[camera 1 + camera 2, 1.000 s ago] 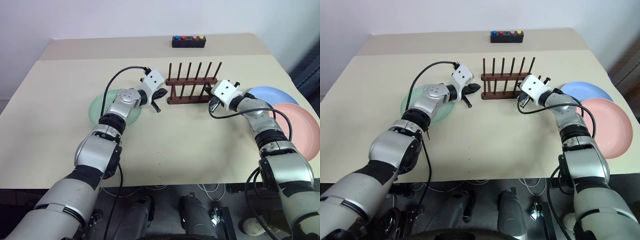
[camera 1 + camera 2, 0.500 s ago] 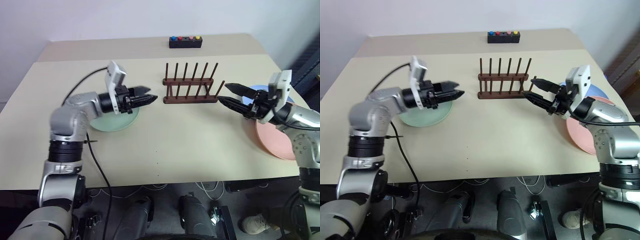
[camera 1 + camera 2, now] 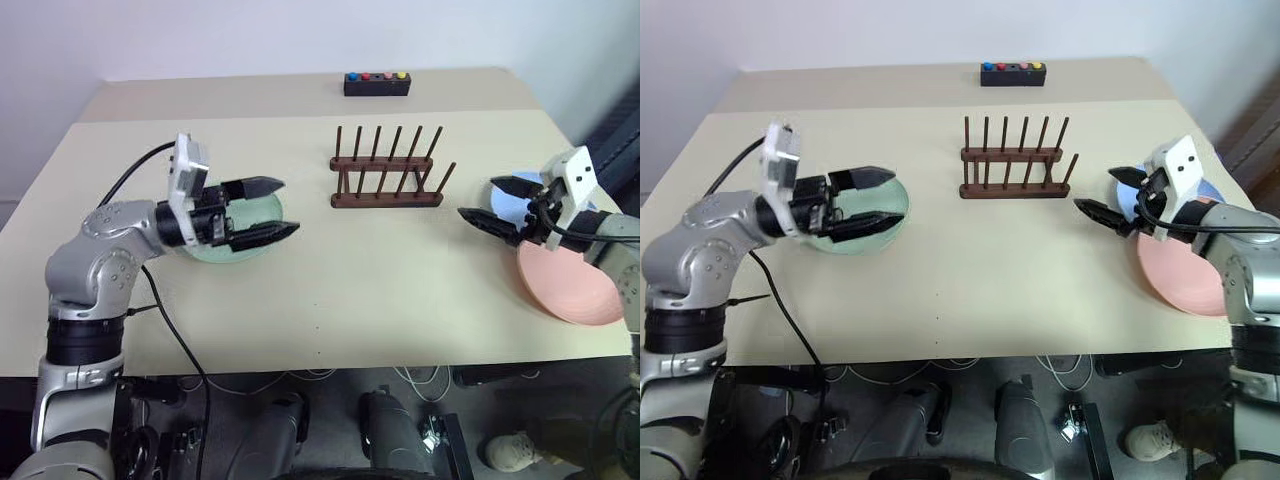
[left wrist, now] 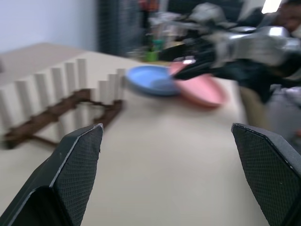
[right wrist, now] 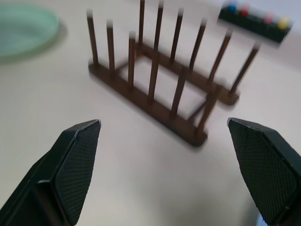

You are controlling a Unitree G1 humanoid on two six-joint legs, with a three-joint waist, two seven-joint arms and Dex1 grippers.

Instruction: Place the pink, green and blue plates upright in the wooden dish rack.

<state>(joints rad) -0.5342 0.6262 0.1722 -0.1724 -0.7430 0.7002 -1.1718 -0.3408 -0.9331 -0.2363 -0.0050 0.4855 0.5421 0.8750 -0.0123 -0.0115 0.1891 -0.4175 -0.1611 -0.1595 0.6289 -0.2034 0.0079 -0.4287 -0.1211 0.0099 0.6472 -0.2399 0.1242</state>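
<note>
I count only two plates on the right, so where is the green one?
The green plate lies flat on the table's left side, left of the wooden dish rack, under the open left gripper.

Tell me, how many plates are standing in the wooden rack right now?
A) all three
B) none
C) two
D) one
B: the rack is bare, while the green plate, blue plate and pink plate all lie flat on the table.
</note>
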